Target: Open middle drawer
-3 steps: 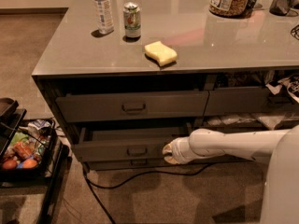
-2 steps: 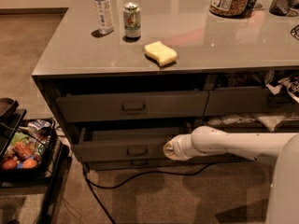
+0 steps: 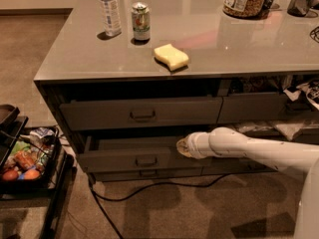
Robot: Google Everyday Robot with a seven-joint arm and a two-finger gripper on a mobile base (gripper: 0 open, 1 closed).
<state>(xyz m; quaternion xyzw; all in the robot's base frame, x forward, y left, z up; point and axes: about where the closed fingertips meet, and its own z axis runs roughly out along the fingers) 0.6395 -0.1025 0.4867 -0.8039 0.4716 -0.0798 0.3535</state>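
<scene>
Gripper (image 3: 182,147) apparently at top edge of part-open grey middle drawer (image 3: 117,160)

Arm (image 3: 249,151) outstretched (nearly level), tool (image 3: 182,147) low ahead

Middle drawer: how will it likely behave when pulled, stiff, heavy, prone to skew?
The middle drawer looks rigid and wide, so it should slide, not flex. The gripper sits at its top edge, right of the central handle, so pulling there might skew it slightly. It already stands partly out, suggesting it probably runs freely.
</scene>
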